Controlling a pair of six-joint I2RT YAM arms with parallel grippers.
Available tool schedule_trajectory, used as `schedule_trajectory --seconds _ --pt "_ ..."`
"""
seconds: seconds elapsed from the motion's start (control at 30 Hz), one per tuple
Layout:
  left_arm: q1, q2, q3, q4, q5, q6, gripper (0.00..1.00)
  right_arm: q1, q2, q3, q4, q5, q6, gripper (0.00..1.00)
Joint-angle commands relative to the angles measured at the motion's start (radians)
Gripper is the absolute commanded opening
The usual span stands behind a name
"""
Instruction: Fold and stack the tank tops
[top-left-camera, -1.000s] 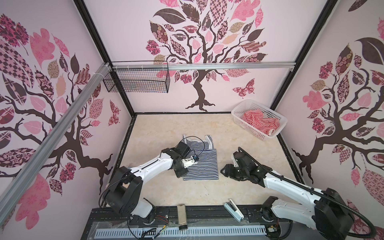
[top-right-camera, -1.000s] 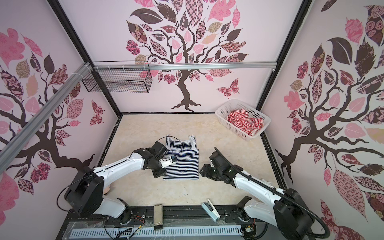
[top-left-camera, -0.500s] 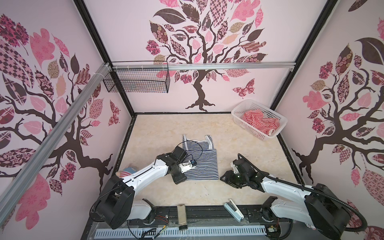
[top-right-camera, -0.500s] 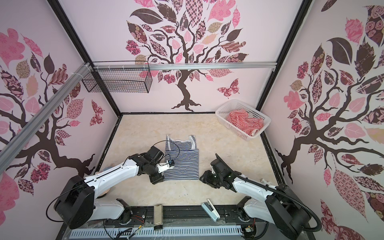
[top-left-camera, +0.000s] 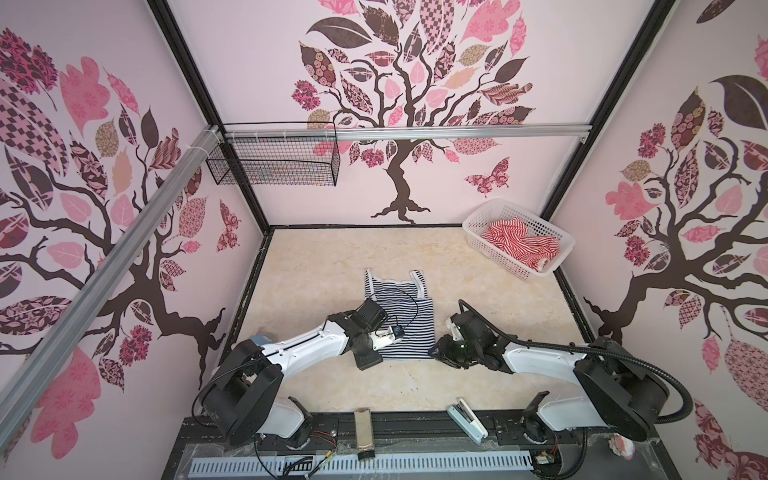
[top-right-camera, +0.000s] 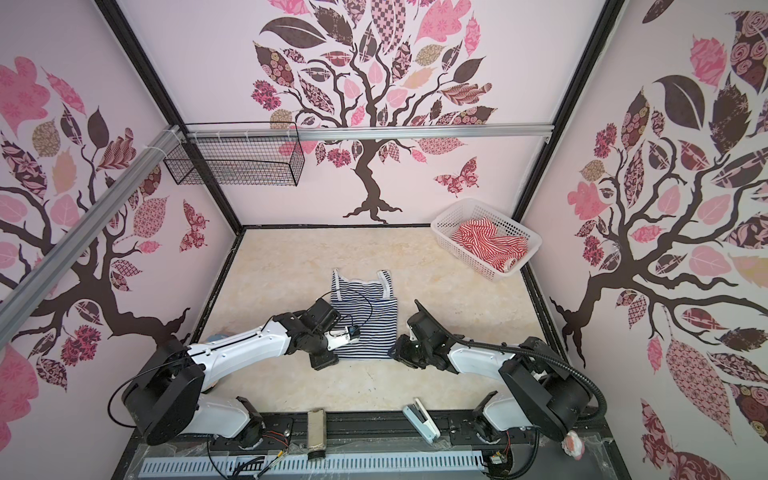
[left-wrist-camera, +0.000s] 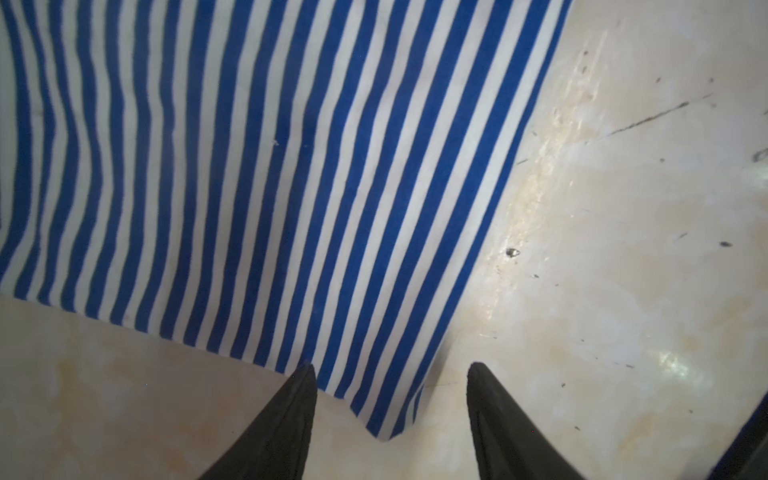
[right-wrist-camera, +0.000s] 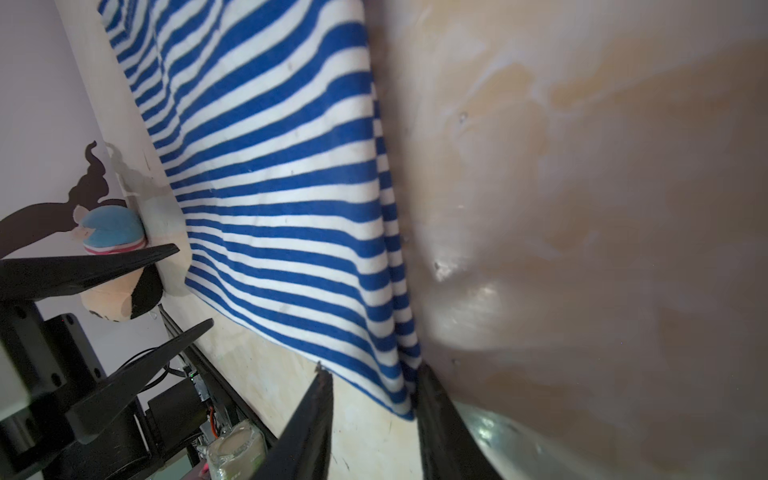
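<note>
The navy-and-white tank top (top-left-camera: 409, 316) (top-right-camera: 374, 316) lies flat mid-table, straps toward the back wall. My left gripper (top-left-camera: 370, 360) (top-right-camera: 324, 360) sits at its near-left hem corner. In the left wrist view the left gripper (left-wrist-camera: 391, 368) is open, with the corner of the striped cloth (left-wrist-camera: 249, 166) lying between the fingertips. My right gripper (top-left-camera: 436, 353) (top-right-camera: 395, 351) is at the near-right corner. Its jaws (right-wrist-camera: 374, 372) stand narrowly apart around the folded hem corner (right-wrist-camera: 270, 187), and one finger touches the cloth. The red-and-white tank top (top-left-camera: 519, 245) (top-right-camera: 490, 243) lies crumpled in the basket.
A white plastic basket (top-left-camera: 511, 266) (top-right-camera: 478, 266) stands at the back right. A plush doll (right-wrist-camera: 112, 232) (top-left-camera: 259, 330) lies by the left wall behind the left arm. A wire basket (top-left-camera: 274, 162) hangs on the back rail. A white stapler-like item (top-left-camera: 467, 417) rests on the front rail.
Both grippers have drawn toward the front to the top's near hem corners. The right gripper's jaws have narrowed around its corner.
</note>
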Motion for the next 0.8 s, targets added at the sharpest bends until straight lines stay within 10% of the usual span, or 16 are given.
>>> schedule_trajectory --seconds 0.0,0.37,0.57,0.77 --pt "-0.005 0.006 -0.020 0.013 -0.001 -0.001 0.54 0.015 0.032 0.017 -0.039 0.021 0.002 0.28" --pt "-0.006 -0.063 0.004 -0.068 0.055 -0.009 0.03 0.014 -0.048 0.028 -0.081 0.047 -0.004 0.00" --pt "-0.005 -0.068 -0.021 -0.080 0.008 0.018 0.41 0.014 -0.059 0.037 -0.099 0.057 -0.008 0.10" --pt "-0.006 -0.050 -0.048 -0.039 -0.014 0.026 0.45 0.014 -0.038 0.034 -0.089 0.051 -0.008 0.23"
